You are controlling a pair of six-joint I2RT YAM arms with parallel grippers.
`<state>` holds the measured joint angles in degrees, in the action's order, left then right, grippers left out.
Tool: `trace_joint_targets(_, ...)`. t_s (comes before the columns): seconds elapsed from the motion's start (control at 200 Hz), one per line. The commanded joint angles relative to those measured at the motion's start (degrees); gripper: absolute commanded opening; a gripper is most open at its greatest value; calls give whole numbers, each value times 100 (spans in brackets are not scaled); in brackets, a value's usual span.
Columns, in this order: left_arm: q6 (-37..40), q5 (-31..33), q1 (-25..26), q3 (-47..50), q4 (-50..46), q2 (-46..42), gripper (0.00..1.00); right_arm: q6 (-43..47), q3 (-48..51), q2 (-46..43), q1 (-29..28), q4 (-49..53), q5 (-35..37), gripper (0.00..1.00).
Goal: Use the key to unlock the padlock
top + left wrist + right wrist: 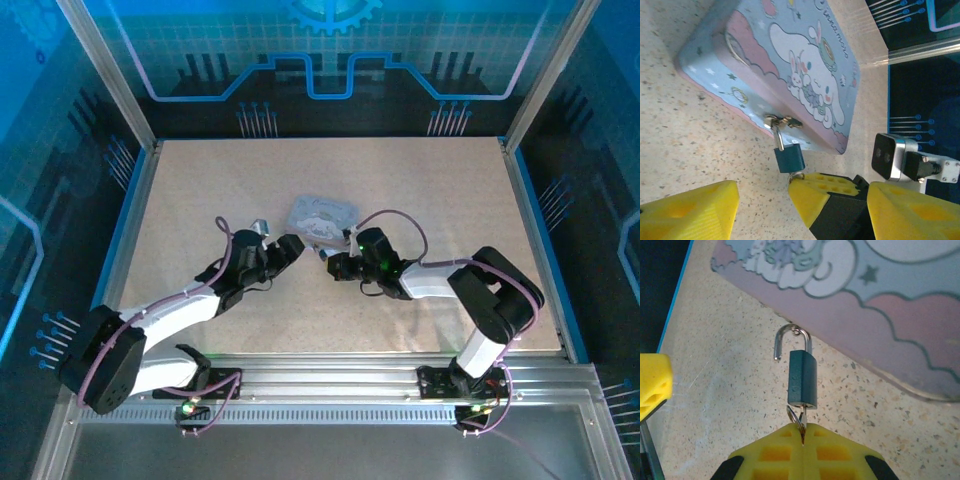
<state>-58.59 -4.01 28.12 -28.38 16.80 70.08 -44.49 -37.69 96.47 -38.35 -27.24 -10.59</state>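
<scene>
The small dark teal padlock (802, 379) hangs by its silvery shackle (790, 340) from the clasp of a pastel cartoon tin (880, 315). One shackle leg stands free of the body, so the lock is open. The key (803, 416) sits in the padlock's underside with its ring beside it. My right gripper (803, 432) is shut on the key. In the left wrist view the padlock (789, 157) lies just beyond the right gripper's yellow fingers (822, 192). My left gripper (805, 187) is open, its fingers spread wide to either side of the lock. From above, both grippers (293, 245) (333, 262) meet at the tin (322, 214).
The tin lies flat on the speckled tabletop (420, 190) near its middle. Blue rails (128, 215) and metal frame posts border the table. The right arm's wrist camera (890, 155) shows close to the tin's corner in the left wrist view.
</scene>
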Motion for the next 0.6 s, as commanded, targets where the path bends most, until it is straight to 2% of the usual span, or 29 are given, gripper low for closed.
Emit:
trace_joint_targets(0.0,429,68,-176,-228,-563,-144,71,-574,207,207,100,-316,-59,0)
trace_joint_targets(0.45,866,-461,-721,-324,-879,-28,77,-952,333,483,213,-734,-162,4)
trace_joint_targets(0.595,1169,-672,-903,-500,-1091,90,78,-834,340,366,210,-509,-24,12)
